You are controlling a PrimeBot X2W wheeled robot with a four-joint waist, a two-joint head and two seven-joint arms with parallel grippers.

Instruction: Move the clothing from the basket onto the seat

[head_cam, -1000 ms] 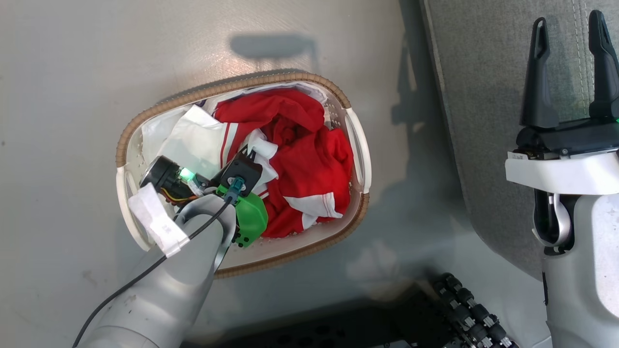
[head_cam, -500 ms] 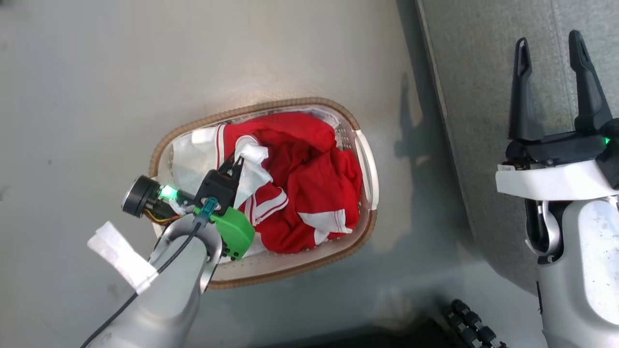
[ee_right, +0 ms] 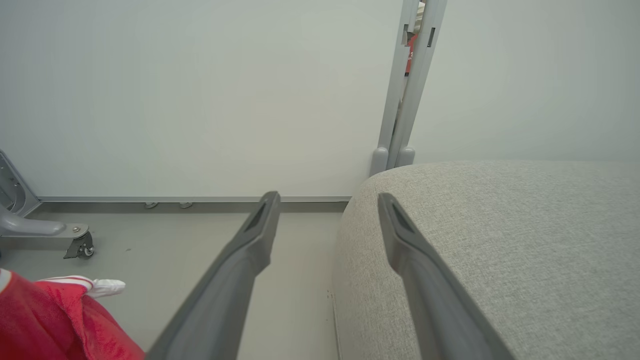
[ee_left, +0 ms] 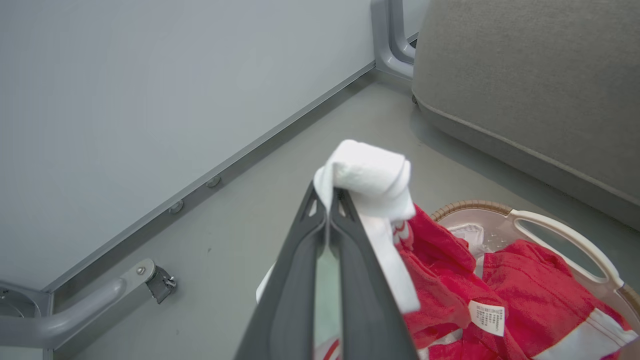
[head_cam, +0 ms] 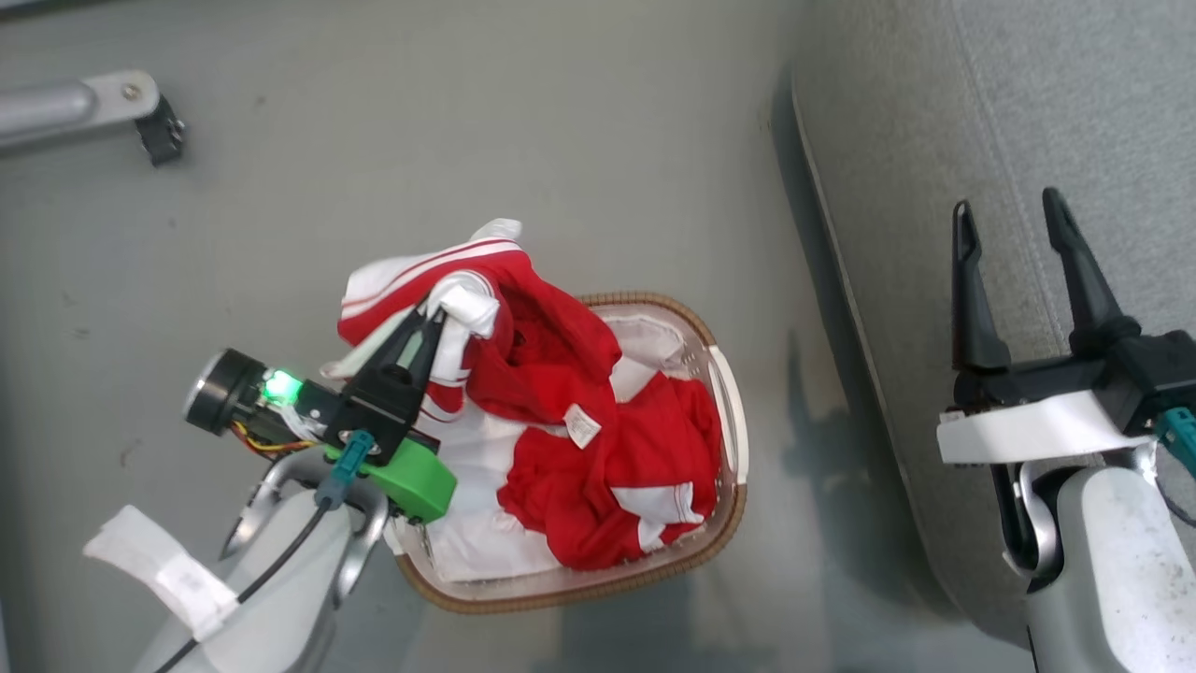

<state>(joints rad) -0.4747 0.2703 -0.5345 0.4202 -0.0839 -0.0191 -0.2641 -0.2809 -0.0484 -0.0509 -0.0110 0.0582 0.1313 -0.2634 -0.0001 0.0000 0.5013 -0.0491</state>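
**Head view.** The left gripper [head_cam: 434, 318] stood at the left side of a small oval white plastic laundry basket with a brown woven rim [head_cam: 731, 523]. Its two long dark fingers were pressed together on a rolled white fold of a soft red jersey garment with white stripes [head_cam: 542, 350]. This garment hung from the fingertips and trailed down into the basket. One striped edge spread past the rim, above the grey floor [head_cam: 467, 140]. A small white care label [head_cam: 582, 428] showed on the red cloth. A second red garment with white panels [head_cam: 598, 505] lay crumpled inside the basket. The basket rested on the floor near a large grey fabric-upholstered seat cushion [head_cam: 934, 140] — beside it, not touching. No clothing lay on the seat. The right gripper [head_cam: 1005, 201] hovered over the seat's edge, fingers spread wide and holding nothing.

**Left wrist view.** The left gripper [ee_left: 327, 192] showed only a thin slit between its fingers, with the white fold [ee_left: 367, 175] bunched over the tips. Red cloth [ee_left: 440, 285] fell from there toward the basket's white handle [ee_left: 560, 220]. The seat [ee_left: 525, 75] rose beyond, and a grey metal leg with a caster [ee_left: 100, 300] stood by the pale wall.

**Right wrist view.** The right gripper [ee_right: 327, 197] was wide open — one finger over the floor, the other over the seat [ee_right: 500, 240]. A corner of red cloth [ee_right: 45, 320] showed at the lower left.
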